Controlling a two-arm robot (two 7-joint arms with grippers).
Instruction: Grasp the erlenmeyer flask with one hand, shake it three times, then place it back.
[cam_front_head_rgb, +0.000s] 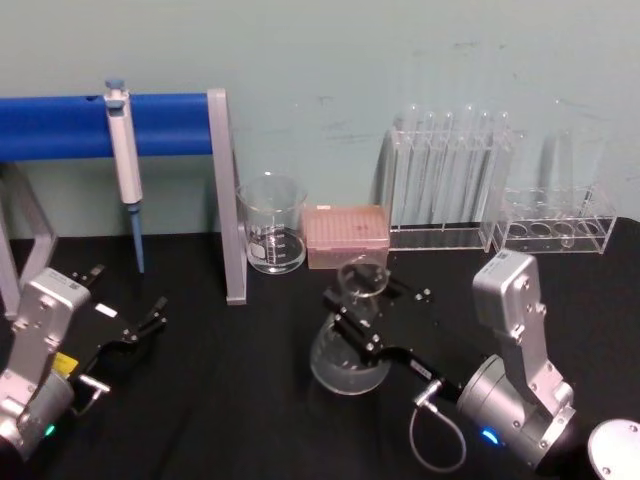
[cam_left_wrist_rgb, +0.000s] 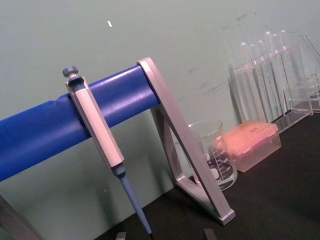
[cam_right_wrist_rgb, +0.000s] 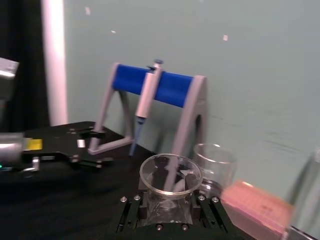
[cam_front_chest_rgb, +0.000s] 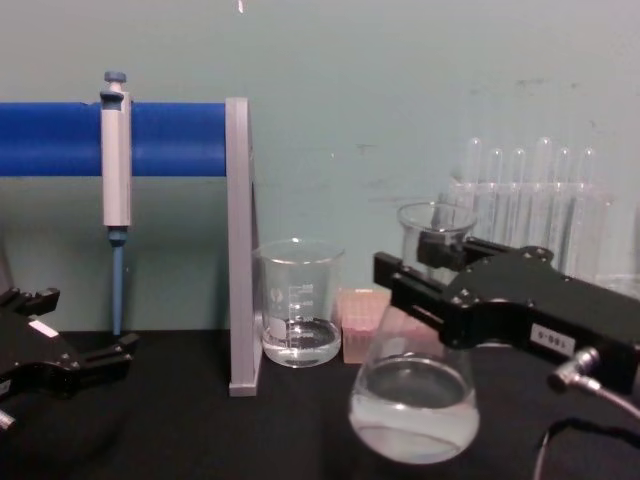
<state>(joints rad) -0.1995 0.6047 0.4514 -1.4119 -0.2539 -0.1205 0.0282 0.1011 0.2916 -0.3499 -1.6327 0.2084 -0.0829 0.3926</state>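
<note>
— How far along are you?
— Your right gripper (cam_front_head_rgb: 372, 300) is clamped on the neck of the erlenmeyer flask (cam_front_head_rgb: 345, 372), which is tilted and seemingly just off the black table (cam_front_head_rgb: 250, 410). The grasp is done. You can't count shakes from here, and the flask is not yet set back. Your left gripper (cam_front_head_rgb: 128, 290) rests at the far left, fingers apart.

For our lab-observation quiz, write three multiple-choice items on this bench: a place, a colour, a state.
1. Where does the pipette hang? A on the blue bar; B in a drawer; C on the floor.
2. The tip box beside the beaker is: A green; B pink; C yellow.
3. The right gripper is: A open; B parked; C shut on the erlenmeyer flask.
A: it hangs across the bar. B: its top is pink. C: its jaws clamp the flask's neck; the left gripper sits open, idle.
</note>
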